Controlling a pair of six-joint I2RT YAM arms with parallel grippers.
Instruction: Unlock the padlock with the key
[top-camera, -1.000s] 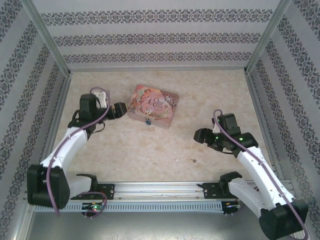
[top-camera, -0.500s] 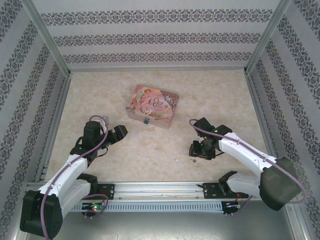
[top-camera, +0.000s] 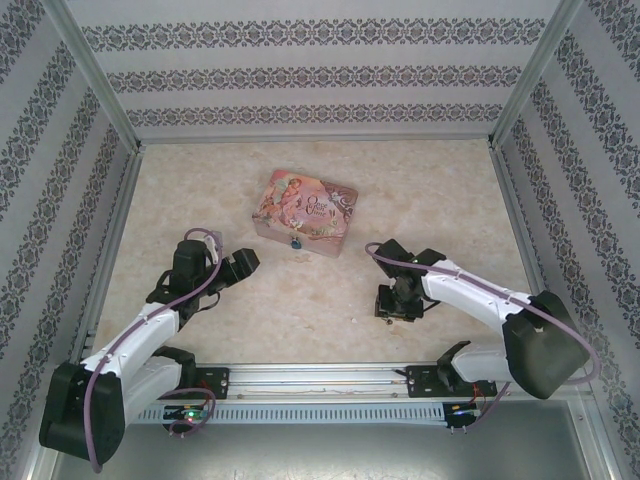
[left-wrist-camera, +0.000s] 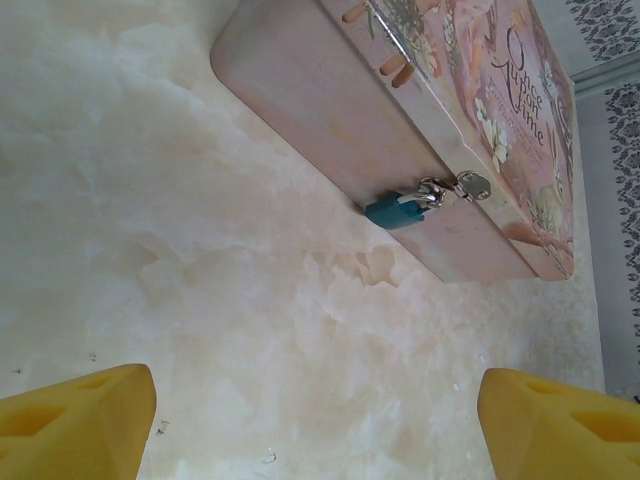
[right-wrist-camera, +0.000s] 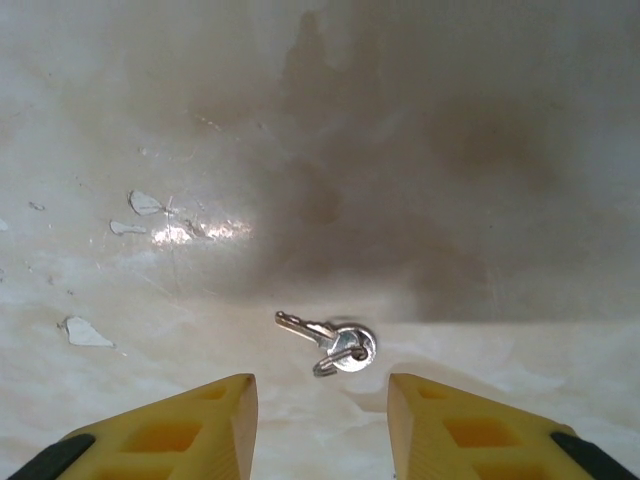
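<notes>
Near right, my right end effector (right-wrist-camera: 320, 388) hangs half-spread, empty, small silver key (right-wrist-camera: 331, 343) loose on the pale marbled surface (right-wrist-camera: 470, 130) just beyond. My left end effector (left-wrist-camera: 315, 400) gapes wide; farther off, tiny teal-blue padlock (left-wrist-camera: 395, 211) hangs on the pink illustrated tin (left-wrist-camera: 325, 110).

Bright, washed-out light; a soft shadow darkens the table (right-wrist-camera: 420, 150), perhaps slightly blurred.

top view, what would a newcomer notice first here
The pink tin stands out near the middle of the table. A tiny teal padlock hangs from the side of the tin that faces the arms. A small silver key lies on the table just ahead of the open right end effector.
</notes>
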